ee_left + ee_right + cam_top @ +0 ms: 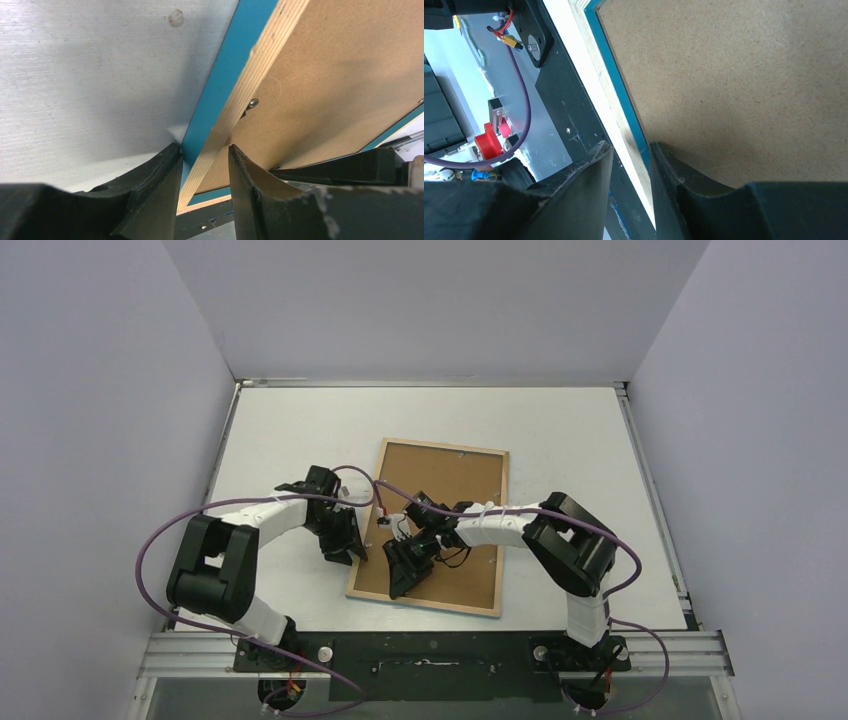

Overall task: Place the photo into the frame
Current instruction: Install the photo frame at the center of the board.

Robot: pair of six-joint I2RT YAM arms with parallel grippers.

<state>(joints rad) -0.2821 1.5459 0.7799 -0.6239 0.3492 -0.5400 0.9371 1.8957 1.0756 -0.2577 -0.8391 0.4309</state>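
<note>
Thin rectangular picture frame (222, 70): bright blue face, pale wood edge striped with plywood layers. Flat fibreboard backing board (340, 75): plain mid-brown, finely speckled. Brushed metal table (90, 75): pale grey-white with fine parallel streaks. Left gripper (204, 146) and right gripper (630, 143): matt black jaws. Left arm (280, 510) and right arm (495, 525): white links, black joints. Looping cable (527, 100): purple. Small plastic block (489, 142): red.

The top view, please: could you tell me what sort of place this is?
Probably a lab robot cell: plain pale walls box in a white table, and a left arm and right arm stand on a metal rail at its near edge.
</note>
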